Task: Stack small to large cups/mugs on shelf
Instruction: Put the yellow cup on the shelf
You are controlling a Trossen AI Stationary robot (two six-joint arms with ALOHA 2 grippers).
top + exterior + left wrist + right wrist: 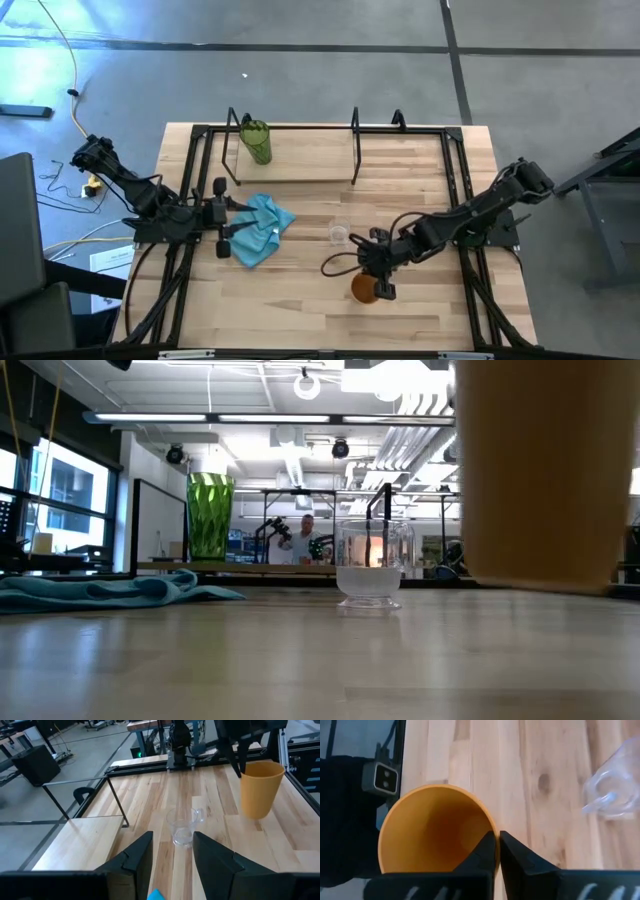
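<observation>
My right hand pinches the rim of the orange cup — one finger inside the wall, one outside, pressed close on it. The low view shows the cup's base clear of the tabletop, so I judge I am carrying it at the near side. The green tumbler already stands upright on the shelf at the far edge, toward its left end. The small clear glass cup sits on the tabletop just beyond the orange cup, between it and the shelf.

To do this well I should keep the rim grip square so the cup hangs plumb, lift higher, and swing around or over the glass cup rather than through it. The shelf's upright post and wire frame are the edges to mind; bare board lies right of the tumbler.

My left hand waits at the left — fingers spread, above the blue cloth.
</observation>
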